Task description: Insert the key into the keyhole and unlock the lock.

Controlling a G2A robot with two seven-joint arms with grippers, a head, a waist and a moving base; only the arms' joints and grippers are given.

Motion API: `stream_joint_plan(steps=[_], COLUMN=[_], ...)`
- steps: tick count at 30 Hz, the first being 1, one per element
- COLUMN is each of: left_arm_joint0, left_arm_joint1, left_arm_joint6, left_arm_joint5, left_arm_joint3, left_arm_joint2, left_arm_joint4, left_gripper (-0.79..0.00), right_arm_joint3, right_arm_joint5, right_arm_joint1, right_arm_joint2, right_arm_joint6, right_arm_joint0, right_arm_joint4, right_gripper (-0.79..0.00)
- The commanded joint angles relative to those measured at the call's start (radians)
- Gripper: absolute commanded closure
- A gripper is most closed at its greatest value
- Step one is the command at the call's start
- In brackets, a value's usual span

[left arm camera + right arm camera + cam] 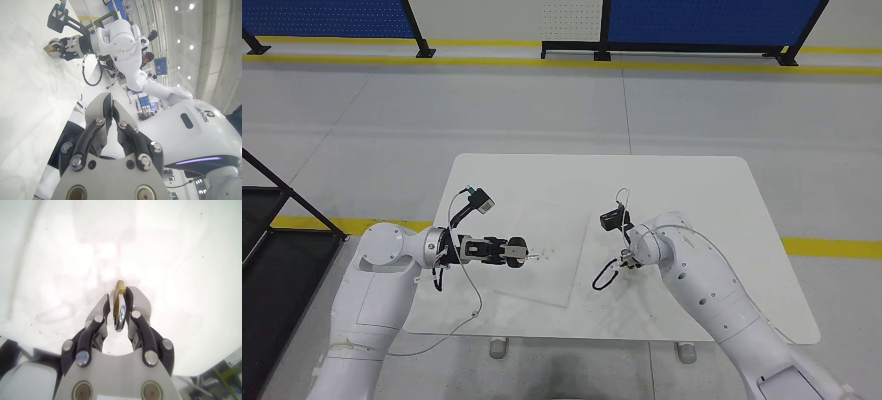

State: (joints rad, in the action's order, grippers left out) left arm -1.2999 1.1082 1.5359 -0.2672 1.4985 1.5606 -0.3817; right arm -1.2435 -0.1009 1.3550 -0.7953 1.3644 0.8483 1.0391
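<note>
A thin metal key (112,106) is pinched edge-on in my left gripper (111,96), which is shut on it. In the top view this gripper (525,253) lies level over the table's left half, with the key tip (535,256) pointing right. My right gripper (119,291) is closing on a brass padlock (118,292) with a silver shackle (120,317), its body pressed down on the white table. From the left wrist view the padlock (48,48) shows as a brass block at the far gripper's tip, well apart from the key.
The white table (722,200) has a thin clear sheet (552,285) lying under the left gripper. A black cable loop (604,275) hangs from the right wrist. A black camera mount (614,218) sits above the right gripper.
</note>
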Motion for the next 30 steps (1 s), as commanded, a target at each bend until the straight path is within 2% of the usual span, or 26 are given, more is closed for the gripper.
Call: stream_joint_plan(steps=[1,7,12,21,26,30], left_arm_joint0=[0.0,0.0,0.0,0.0,0.0,0.0], left_arm_joint1=[0.0,0.0,0.0,0.0,0.0,0.0], left_arm_joint6=[0.0,0.0,0.0,0.0,0.0,0.0], left_arm_joint5=[0.0,0.0,0.0,0.0,0.0,0.0], left_arm_joint3=[0.0,0.0,0.0,0.0,0.0,0.0], left_arm_joint2=[0.0,0.0,0.0,0.0,0.0,0.0], left_arm_joint4=[0.0,0.0,0.0,0.0,0.0,0.0], left_gripper=[0.0,0.0,0.0,0.0,0.0,0.0], right_arm_joint3=[0.002,-0.04,-0.131,-0.385,-0.462,-0.486], right_arm_joint5=[-0.003,-0.023,-0.05,0.003,0.072,0.082], right_arm_joint1=[0.001,-0.005,-0.028,-0.076,-0.086,-0.091], right_arm_joint2=[-0.005,-0.065,-0.208,-0.489,-0.566,-0.588], right_arm_joint6=[-0.001,-0.029,-0.051,-0.157,-0.228,-0.256], right_arm_joint0=[-0.001,0.006,0.057,0.338,0.476,0.543], right_arm_joint4=[-0.005,-0.051,-0.175,-0.483,-0.646,-0.729], right_gripper=[0.0,0.0,0.0,0.0,0.0,0.0])
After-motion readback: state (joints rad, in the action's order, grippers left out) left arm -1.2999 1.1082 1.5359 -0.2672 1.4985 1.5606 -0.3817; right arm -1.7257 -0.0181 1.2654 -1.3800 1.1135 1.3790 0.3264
